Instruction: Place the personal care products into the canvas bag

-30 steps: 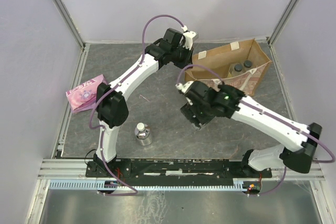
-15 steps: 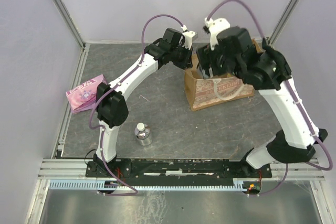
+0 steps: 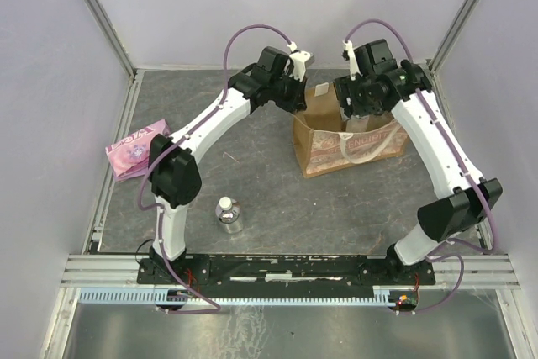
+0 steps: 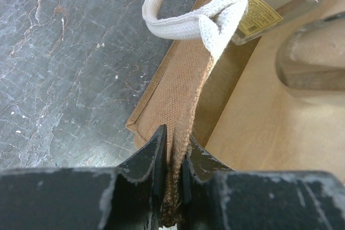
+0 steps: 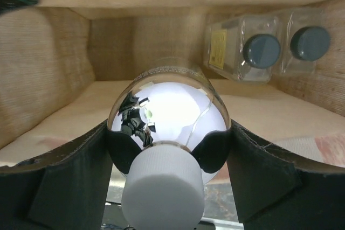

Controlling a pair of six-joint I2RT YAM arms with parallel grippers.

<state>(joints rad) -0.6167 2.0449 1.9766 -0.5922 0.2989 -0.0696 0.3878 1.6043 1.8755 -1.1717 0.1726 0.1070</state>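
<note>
While the canvas bag (image 3: pixel 349 147) stands upright on the grey surface (image 3: pixel 261 182) with its mouth open, the left gripper (image 4: pixel 173 152) holds the bag's left rim. Its jaws are pinched together on the woven tan edge, which is sandwiched between them. A white loop handle (image 4: pixel 186 22) folds over that same rim just beyond the grip.

Over the bag's mouth, the right gripper (image 5: pixel 170 144) points down inside the tan walls. Its jaws are clamped on either side of a short round silvery bottle (image 5: pixel 167 103), whose white cap faces the wrist camera. The bottle hangs above the bag's pale floor, not touching it.

Two clear bottles (image 5: pixel 253 49) with dark caps already sit inside the bag. They are side by side and touching, tucked into a corner.

A second silvery bottle (image 3: pixel 228 214) stands upright on the surface, well apart from the bag, out in front of it and to its left. A pink packet (image 3: pixel 136 149) lies flat far to the bag's left, near the surface's edge.
</note>
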